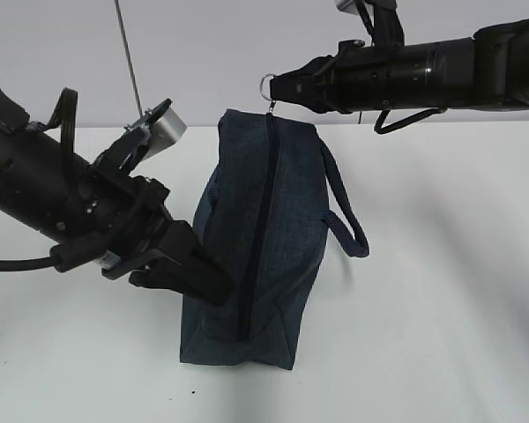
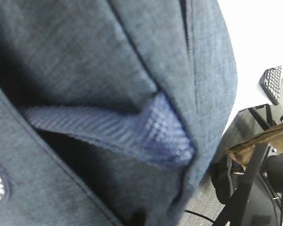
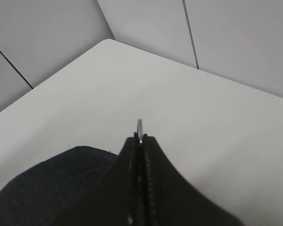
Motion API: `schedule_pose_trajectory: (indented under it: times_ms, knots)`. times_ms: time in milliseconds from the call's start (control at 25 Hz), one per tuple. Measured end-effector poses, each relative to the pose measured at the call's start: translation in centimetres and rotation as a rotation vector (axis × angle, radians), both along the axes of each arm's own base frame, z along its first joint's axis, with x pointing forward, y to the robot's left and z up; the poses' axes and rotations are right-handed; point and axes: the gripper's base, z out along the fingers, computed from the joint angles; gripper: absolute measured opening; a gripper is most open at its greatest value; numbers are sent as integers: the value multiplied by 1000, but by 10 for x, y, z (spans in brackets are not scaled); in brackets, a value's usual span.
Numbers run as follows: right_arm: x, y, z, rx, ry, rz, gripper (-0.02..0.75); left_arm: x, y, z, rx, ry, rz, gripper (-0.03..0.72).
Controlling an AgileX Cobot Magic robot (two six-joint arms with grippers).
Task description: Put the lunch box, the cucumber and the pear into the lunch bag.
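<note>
1. Lunch bag (image 1: pixel 264 238) standing on the white counter (image 1: pixel 441 308), zipper (image 1: pixel 257 229) closed down its front face, loop handle (image 1: pixel 344 216) hanging to the right.
2. Right tool (image 1: pixel 278 88) clenched on the metal ring pull (image 1: pixel 267 85) at the bag's upper end.
3. Left tool (image 1: pixel 213 284) pressed against the bag's lower left side; open or clenched, cannot tell.
4. Left wrist view filled with navy fabric.

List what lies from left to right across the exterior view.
left gripper pressed against the bag's side → lunch bag → its loop handle → right arm, whose right gripper reaches back over the bag and is shut on the ring pull.
</note>
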Motion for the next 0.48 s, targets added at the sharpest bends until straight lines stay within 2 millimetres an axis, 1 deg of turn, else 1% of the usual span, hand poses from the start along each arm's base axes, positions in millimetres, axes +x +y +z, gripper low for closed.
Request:
schedule_pose_trajectory:
  times_ms: [120, 240, 440, 480]
  knots:
    - [0, -2, 0, 1, 6, 2, 6, 0, 0, 0, -2, 17, 16, 8]
    - [0, -1, 0, 7, 12, 5, 6, -1, 0, 0, -4, 33, 23, 68]
    - [0, -1, -1, 7, 14, 8, 6, -1, -1, 3, -9, 52, 26, 263]
    - [0, -1, -1, 7, 14, 8, 6, -1, -1, 4, -10, 51, 26, 293]
